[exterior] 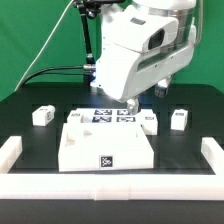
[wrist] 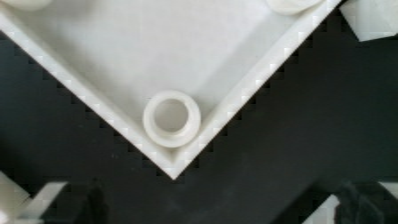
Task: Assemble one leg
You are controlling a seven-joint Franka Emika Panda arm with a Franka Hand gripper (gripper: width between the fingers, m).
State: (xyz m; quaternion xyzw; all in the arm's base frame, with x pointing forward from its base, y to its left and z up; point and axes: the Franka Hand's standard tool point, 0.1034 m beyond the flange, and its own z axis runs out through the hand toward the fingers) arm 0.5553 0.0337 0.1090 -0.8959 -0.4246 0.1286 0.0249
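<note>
Now — fingers (wrist: 39,200) spread wide, empty, above the corner socket (wrist: 173,118) — nearest leg (exterior: 150,122) lies on its side just to the exterior view's right.

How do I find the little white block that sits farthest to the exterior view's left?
Start at the big white square plastic tray in the middle of the black table. Look off its far corner toward the exterior view's left: the small white plastic leg block lies there. It is the outer of two on that side; the other two white blocks sit toward the exterior view's right.
</note>
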